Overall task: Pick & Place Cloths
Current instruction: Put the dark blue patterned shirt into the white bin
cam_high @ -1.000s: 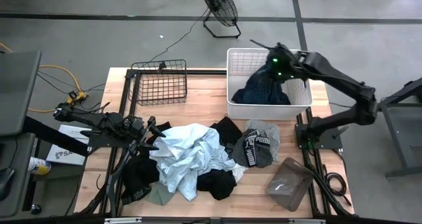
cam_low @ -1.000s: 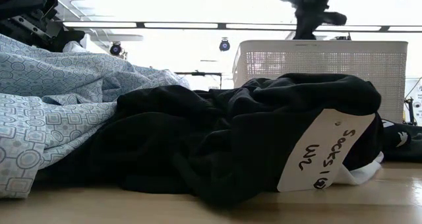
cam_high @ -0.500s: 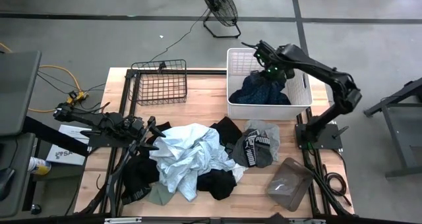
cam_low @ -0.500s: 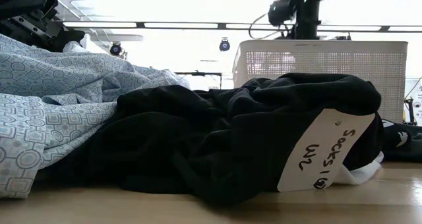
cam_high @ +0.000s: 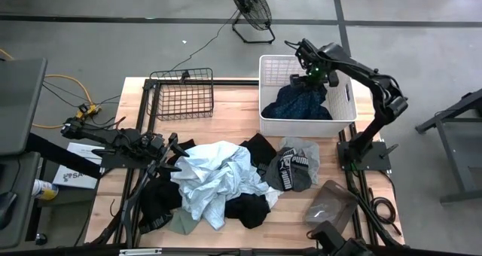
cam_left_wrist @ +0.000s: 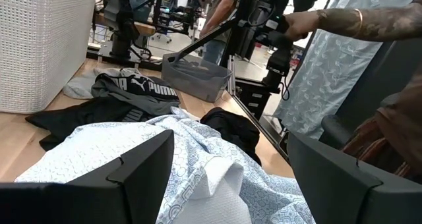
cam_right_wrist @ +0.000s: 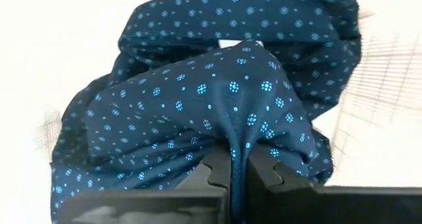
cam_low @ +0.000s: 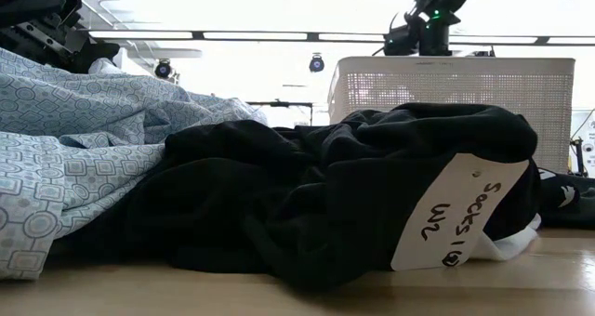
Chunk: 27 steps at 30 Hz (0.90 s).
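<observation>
One navy dotted shirt (cam_right_wrist: 217, 99) sits pinched in our right fingers (cam_right_wrist: 241, 174) over the white basket (cam_high: 343, 114), upper right, probably for dropping in. Our left fingers (cam_high: 172, 160) wait spread beside the bench pile (cam_high: 218, 181).

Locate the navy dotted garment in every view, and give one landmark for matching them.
High: navy dotted fabric garment in the white plastic laundry basket.
Low: hidden behind the basket wall.
Left wrist: not visible; only the basket wall.
Right wrist: pinched by the right gripper.
Landmark: the basket.
</observation>
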Each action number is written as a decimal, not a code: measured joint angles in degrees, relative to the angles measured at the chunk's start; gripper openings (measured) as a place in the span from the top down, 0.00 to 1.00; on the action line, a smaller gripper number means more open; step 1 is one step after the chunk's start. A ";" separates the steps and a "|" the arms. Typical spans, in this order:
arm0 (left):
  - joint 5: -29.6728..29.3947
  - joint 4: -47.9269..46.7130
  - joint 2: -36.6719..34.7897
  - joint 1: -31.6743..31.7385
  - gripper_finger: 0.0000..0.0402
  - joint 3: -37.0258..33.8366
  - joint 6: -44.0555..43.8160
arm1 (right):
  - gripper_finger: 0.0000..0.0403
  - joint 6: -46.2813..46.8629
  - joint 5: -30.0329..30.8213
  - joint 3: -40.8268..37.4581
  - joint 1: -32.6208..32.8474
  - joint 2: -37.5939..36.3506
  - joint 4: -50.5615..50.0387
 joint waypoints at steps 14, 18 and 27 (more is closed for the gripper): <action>0.01 0.00 0.01 -0.01 0.28 0.00 0.00 | 0.74 0.23 0.68 0.00 3.04 0.00 -0.30; 0.02 0.00 0.01 -0.02 0.28 0.00 -0.01 | 0.59 1.01 0.74 -0.02 4.09 -0.11 -0.51; 0.00 0.02 0.00 -0.02 0.28 -0.01 0.05 | 0.38 1.14 3.58 -0.02 5.46 -5.48 -0.58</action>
